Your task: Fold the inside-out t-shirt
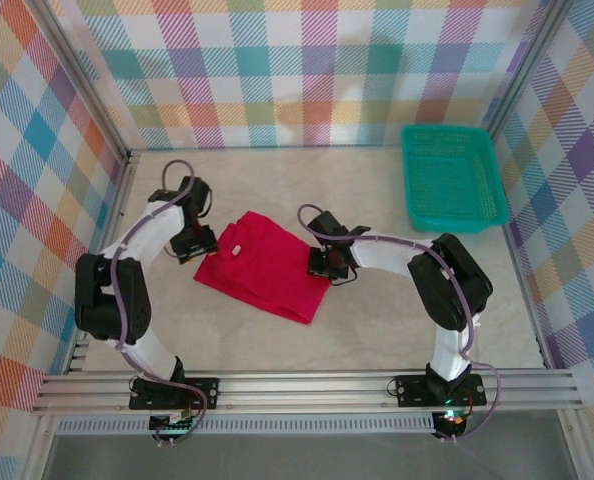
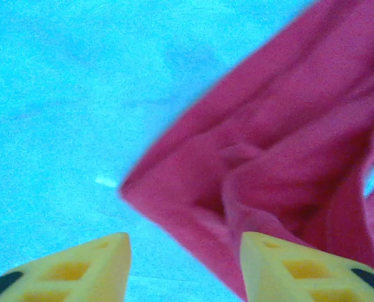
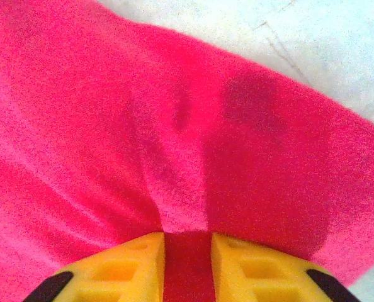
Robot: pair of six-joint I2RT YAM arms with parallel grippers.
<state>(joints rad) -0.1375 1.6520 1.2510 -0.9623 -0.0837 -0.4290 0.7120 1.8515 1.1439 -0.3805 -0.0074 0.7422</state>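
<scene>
The inside-out t-shirt (image 1: 267, 268) lies as a compact red bundle of several layers on the table's middle, with a small white tag (image 1: 234, 249) near its upper left. My left gripper (image 1: 199, 247) sits at the shirt's left edge. In the left wrist view this gripper (image 2: 186, 264) is open, and a corner of the t-shirt (image 2: 281, 157) points to just ahead of its left finger with cloth and bare table between the jaws. My right gripper (image 1: 320, 264) is at the shirt's right edge. In the right wrist view that gripper (image 3: 187, 264) is part open over the red t-shirt (image 3: 174, 126).
A teal plastic basket (image 1: 452, 178) stands at the back right of the table. Checked walls close in the back and both sides. The metal rail (image 1: 307, 385) with both arm bases runs along the near edge.
</scene>
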